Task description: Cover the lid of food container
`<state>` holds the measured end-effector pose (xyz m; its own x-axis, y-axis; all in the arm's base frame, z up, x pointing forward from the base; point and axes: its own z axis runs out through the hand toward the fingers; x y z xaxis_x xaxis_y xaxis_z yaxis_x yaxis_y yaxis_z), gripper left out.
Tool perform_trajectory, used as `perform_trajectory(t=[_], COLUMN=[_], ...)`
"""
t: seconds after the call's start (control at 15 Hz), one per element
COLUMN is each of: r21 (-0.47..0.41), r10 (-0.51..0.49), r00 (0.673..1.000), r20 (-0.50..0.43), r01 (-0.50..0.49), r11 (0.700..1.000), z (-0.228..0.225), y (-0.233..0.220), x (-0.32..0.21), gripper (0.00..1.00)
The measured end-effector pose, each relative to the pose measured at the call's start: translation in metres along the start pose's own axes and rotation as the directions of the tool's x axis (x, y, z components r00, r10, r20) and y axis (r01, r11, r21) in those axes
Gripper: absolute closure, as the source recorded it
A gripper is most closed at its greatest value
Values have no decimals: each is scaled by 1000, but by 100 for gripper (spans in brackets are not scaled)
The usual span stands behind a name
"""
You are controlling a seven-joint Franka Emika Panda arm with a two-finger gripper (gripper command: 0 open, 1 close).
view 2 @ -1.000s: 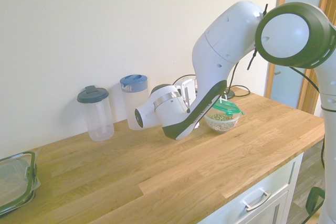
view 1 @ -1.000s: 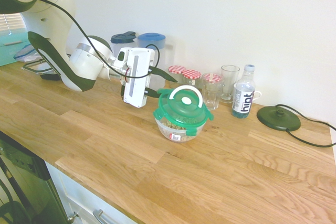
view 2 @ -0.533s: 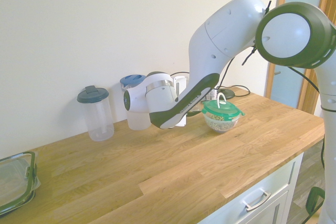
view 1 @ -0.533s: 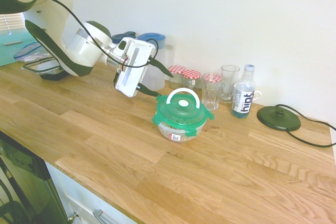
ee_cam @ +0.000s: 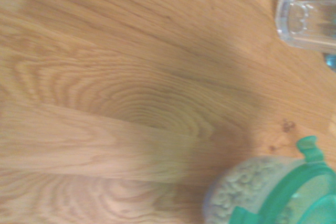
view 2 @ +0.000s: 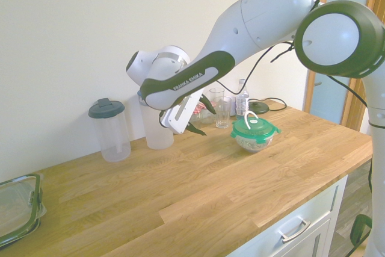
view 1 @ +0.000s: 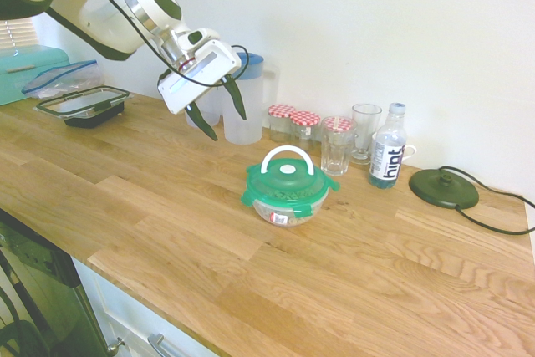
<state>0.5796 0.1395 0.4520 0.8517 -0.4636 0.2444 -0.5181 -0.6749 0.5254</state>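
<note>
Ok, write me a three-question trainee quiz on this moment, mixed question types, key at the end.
1. True or false: the green lid sits on top of the clear bowl.
2. Multiple choice: how does the gripper stand?
A) shut on the white handle
B) open, holding nothing
C) shut on the hint bottle
3. Fill in the blank: the handle on the lid is ____ in colour.

Key: 1 true; 2 B; 3 white
</note>
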Motion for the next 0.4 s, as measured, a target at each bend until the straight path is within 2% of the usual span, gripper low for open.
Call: perform_trajectory(t=[0.2,0.4], r21=[182,351], r10=[11,31], r00=[993,978], r20=[114,205], r01=[-32,-103], r11=[983,931], z=[4,12], y=[44,95], x=[-7,-19], gripper=[0,0])
